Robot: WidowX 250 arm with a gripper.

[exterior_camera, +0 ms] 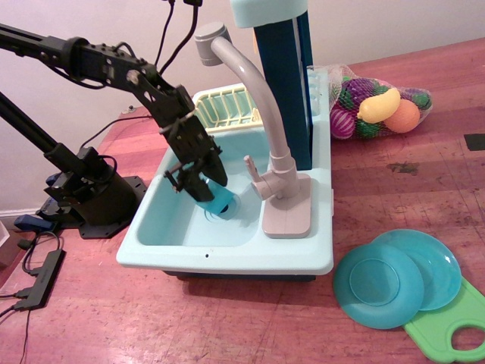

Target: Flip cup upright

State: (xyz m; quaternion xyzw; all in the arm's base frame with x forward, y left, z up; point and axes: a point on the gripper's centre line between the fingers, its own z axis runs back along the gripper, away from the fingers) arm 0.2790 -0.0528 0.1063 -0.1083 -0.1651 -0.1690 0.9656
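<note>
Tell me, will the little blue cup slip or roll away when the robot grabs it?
The cup looks glossy and smooth, so it could slip between the gripper fingers. It is round and slightly tapered, so it would probably roll in a curve if dropped. The sink walls should keep it from going far.

Pale wall, reddish wood table
</note>
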